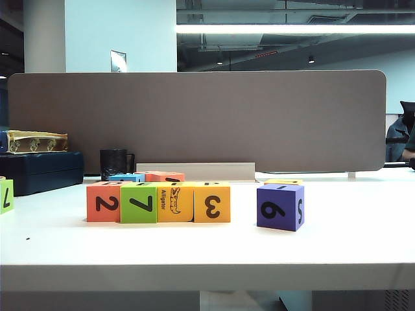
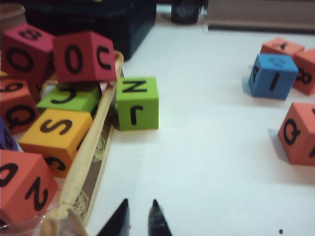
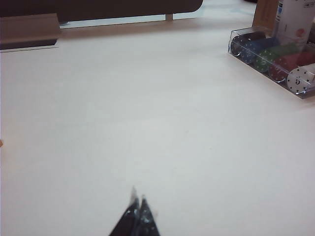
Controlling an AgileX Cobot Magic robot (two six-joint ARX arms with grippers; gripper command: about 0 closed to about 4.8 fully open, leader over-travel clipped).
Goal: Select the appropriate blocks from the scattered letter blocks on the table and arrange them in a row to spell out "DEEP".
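White tabletop (image 1: pixel 337 249) with a thick front edge runs back to a long grey divider panel (image 1: pixel 194 120), under a lit office ceiling. In the exterior view, at about nine o'clock, a green foam cube (image 1: pixel 6 194) is cut off by the frame edge. Just left of centre stands the row: a red-orange foam cube with a black "2" (image 1: pixel 103 202), a green foam cube with "7" (image 1: pixel 138 203), a yellow-orange foam cube with an alligator drawing (image 1: pixel 174 203) and a yellow-orange foam cube with "3" (image 1: pixel 212 203), sides touching, upright and level. Near it, at about three o'clock from the row, a purple foam cube with "6" (image 1: pixel 280 207) stands apart. Neither arm shows in this view. In the left wrist view the left gripper (image 2: pixel 140 216) hovers low over bare table, its fingers a narrow gap apart and holding nothing, with a green foam cube marked "N" (image 2: pixel 137 103) beyond it beside a shallow tray (image 2: pixel 93 147) of more cubes. In the right wrist view the right gripper (image 3: pixel 138 209) hangs over empty white surface, fingers pressed together and empty. The row looks finished as laid. The risk I judge from here is a stray sweep of an arm nudging the light foam cubes out of line, or the purple cube being read as part of the word.
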